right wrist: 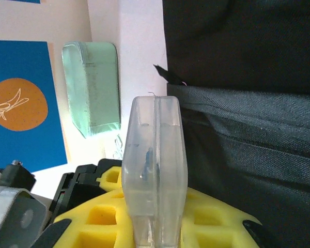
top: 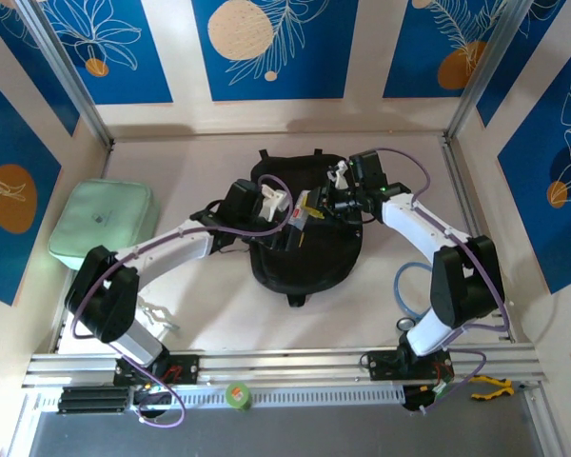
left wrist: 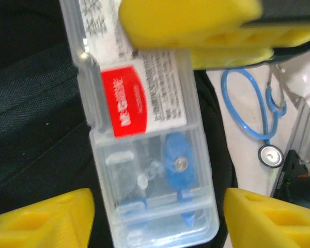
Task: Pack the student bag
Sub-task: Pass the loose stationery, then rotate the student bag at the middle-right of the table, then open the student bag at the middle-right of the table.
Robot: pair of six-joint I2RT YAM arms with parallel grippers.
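The bag point(top: 305, 262) is laid flat on the table point(top: 200, 162), directly beneath both grippers. A clear box point(top: 309, 211) with a red label is held above its upper half, between the two grippers.

The box point(right wrist: 155, 170) is clamped edge-on by the right gripper point(right wrist: 156, 219), whose jaws are drawn in close on its narrow end. From the left wrist, the same yellow fingers point(left wrist: 191, 23) are seen closed over the far end of the box point(left wrist: 150, 155). The left gripper point(left wrist: 159, 201) is spread wide, with one finger on either side of the near end of the box. No grip is apparent there, though it cannot be told whether the one finger brushes the wall.

The step in hand is judged to be a handover of the box from left to right above the bag, with packing not yet done.

For the next move, the left gripper would need to be drawn back clear of the box. The box would then be carried down by the right gripper to the bag's opening. A dark seam point(right wrist: 168, 82) is seen just beyond the right gripper, but it cannot be told whether it is unzipped. The fabric may have to be held apart by the freed left gripper.

A mint pouch point(top: 105, 224) lies well out beyond the left gripper. A blue stethoscope point(top: 404, 286) rests on the table behind the right gripper.
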